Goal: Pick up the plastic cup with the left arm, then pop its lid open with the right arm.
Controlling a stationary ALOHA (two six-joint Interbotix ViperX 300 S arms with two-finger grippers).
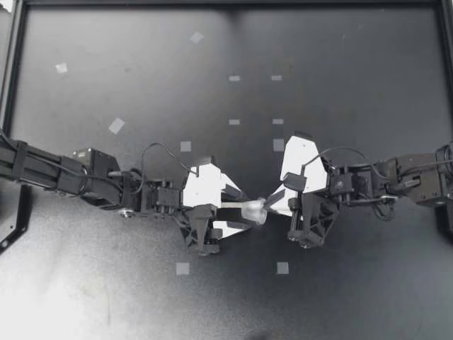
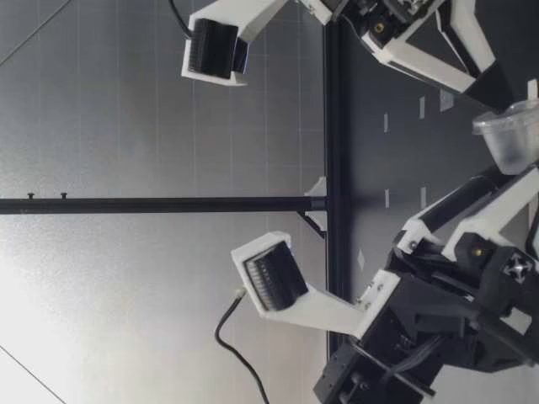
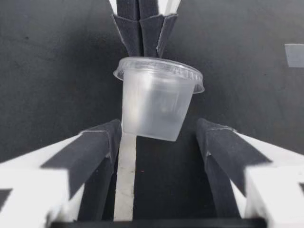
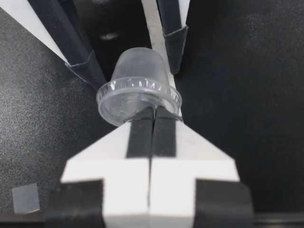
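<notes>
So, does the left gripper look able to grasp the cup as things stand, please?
Probably yes: the left gripper is open with the cup between its fingers; the right gripper pinches only its rim.

Dark matte table (image 1: 354, 42)
Small pale tape squares (image 1: 116, 125) lie flat on it, scattered well apart (several in neat pairs).

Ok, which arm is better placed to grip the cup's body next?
Left. The left gripper is open, with its fingers on either side of the cup body, so closing would likely grip it. The right gripper is shut on the rim and cannot reach the body.
</notes>
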